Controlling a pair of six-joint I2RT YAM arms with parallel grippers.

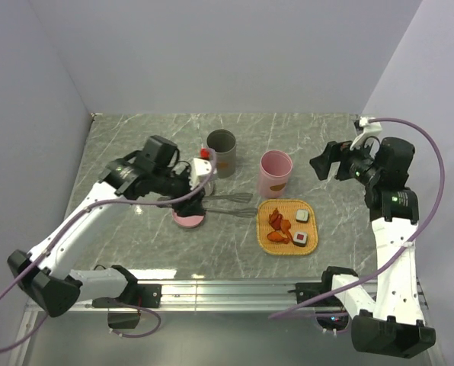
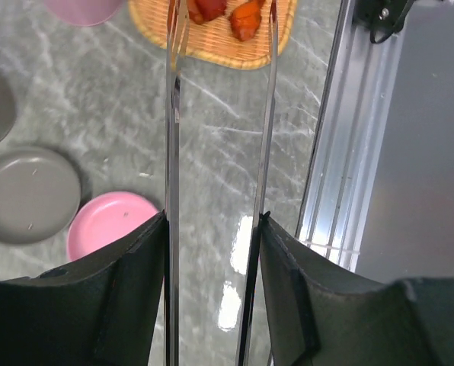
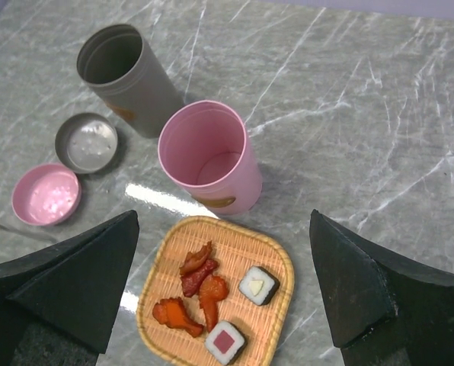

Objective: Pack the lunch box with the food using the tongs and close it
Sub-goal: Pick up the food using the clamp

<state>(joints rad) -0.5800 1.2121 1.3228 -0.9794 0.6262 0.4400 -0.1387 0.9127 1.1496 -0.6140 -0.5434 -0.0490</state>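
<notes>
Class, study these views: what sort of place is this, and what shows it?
Most likely a robotics test bench, not a kitchen. Two robot arms are bolted to an aluminium rail at the edge of a marble-patterned table, plain walls box it in, and the food on the woven tray is toy.

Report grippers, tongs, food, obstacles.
Left gripper half open around slim silver metal tongs. Right gripper open, empty. Toy sushi rolls, orange-red chunks on square orange woven tray. Nothing blocking.

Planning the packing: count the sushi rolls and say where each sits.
2. Both lie on the woven tray: a pale-centred roll nearer the pink cup, a red-centred roll at the tray's far side from it. None looks hidden.
</notes>
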